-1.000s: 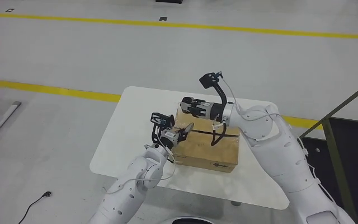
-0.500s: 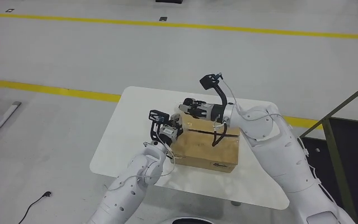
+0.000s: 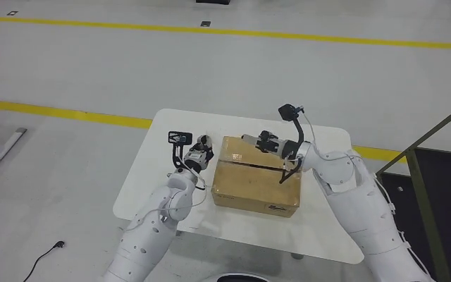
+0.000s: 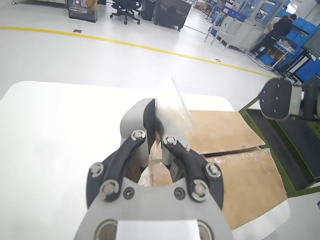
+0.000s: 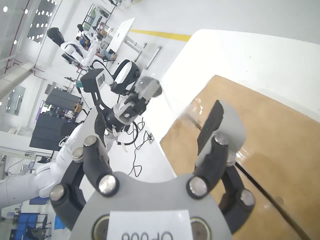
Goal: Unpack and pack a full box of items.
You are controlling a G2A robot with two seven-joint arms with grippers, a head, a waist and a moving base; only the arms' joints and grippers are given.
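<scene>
Left wrist view, left gripper (image 4: 157,122) pinching clear tape (image 4: 175,106), box (image 4: 220,131) beside

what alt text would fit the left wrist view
The left gripper is shut on a strip of clear tape next to a cardboard box. The box, flaps closed, sits on a white table, with a factory floor behind.

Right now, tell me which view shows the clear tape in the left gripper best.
Left wrist view: the clear tape stands up from the shut left gripper, close and large. Right wrist view shows it faintly, far off; in the top view it is too small to tell.
</scene>
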